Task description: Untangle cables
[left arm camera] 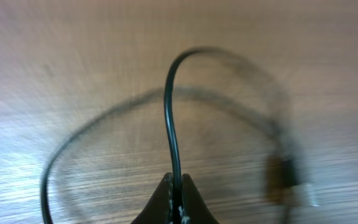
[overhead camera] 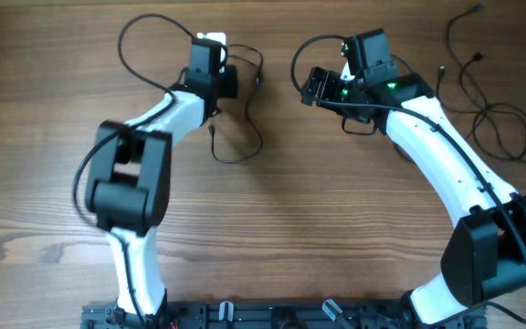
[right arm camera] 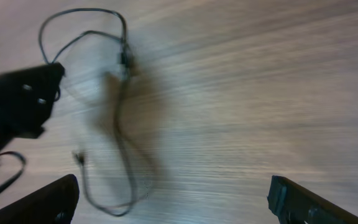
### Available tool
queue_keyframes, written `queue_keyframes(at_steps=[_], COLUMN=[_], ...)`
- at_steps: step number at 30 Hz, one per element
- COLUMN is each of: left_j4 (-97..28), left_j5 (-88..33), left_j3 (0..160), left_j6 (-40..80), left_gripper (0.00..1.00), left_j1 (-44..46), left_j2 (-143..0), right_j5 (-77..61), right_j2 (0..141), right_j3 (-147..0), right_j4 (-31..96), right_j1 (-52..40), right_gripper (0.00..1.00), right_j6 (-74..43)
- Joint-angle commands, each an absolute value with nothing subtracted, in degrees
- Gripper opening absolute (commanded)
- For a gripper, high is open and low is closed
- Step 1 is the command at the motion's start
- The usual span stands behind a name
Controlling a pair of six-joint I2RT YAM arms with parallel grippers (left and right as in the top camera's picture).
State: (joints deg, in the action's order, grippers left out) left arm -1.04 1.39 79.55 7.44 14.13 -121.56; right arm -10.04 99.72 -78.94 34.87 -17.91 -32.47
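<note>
A thin black cable [overhead camera: 236, 161] lies in a loose loop on the wooden table, left of centre. My left gripper [overhead camera: 237, 82] sits at the loop's upper part. In the left wrist view this gripper [left arm camera: 176, 178] is shut on the cable [left arm camera: 168, 118], which rises out of the closed jaws and arches over to the right. My right gripper [overhead camera: 307, 87] hangs to the right of the loop, open. Its fingers [right arm camera: 55, 198] stand far apart with mostly bare wood between them. The same cable [right arm camera: 122, 124] trails at that view's left, blurred.
More thin black cables [overhead camera: 505, 132] lie tangled at the far right of the table, behind the right arm. The left arm's own thicker wire [overhead camera: 131, 41] loops at the back left. The arm bases stand along the front edge.
</note>
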Motion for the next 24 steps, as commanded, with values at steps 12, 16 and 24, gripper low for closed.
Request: queue_keyframes(at_steps=[12, 16, 24], left_j4=[-12.12, -10.98, -0.71], left_j5=[-15.64, -18.59, -31.92], left_j3=[79.94, 79.94, 79.94], left_j6=[53.54, 70.04, 89.65], left_gripper=[0.04, 0.04, 0.27], left_j1=[3.99, 3.88, 3.90], left_j2=[-86.89, -86.72, -86.67], right_j5=[-59.09, -59.81, -56.25], right_j2=[99.26, 99.26, 99.26], right_j3=[-79.77, -79.77, -79.77], right_j4=[9.41, 8.19, 9.34], right_j1=[-17.96, -17.96, -20.21], right_gripper=[1.00, 1.00, 1.00], right_j6=[-14.04, -4.16, 1.56])
